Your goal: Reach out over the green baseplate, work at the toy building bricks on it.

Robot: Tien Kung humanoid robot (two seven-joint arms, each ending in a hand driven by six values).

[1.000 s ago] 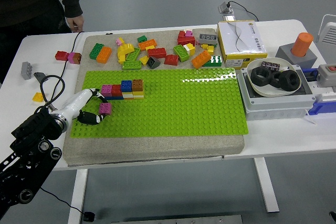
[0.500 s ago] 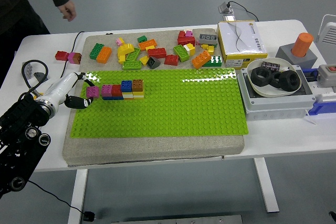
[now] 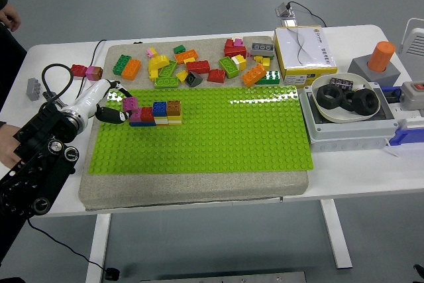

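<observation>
The green baseplate (image 3: 218, 134) lay flat on a grey mat, long side toward the near edge; a short row of bricks (image 3: 158, 113) stood near its far-left corner; a pink brick (image 3: 130, 104) sat tilted at the row's left end.

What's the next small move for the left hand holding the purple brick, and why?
Probably move right along the row before pressing down. The left hand holds the small purple toy brick tilted over the left end of the multicoloured brick row on the green studded baseplate; it doesn't look seated yet.
</observation>
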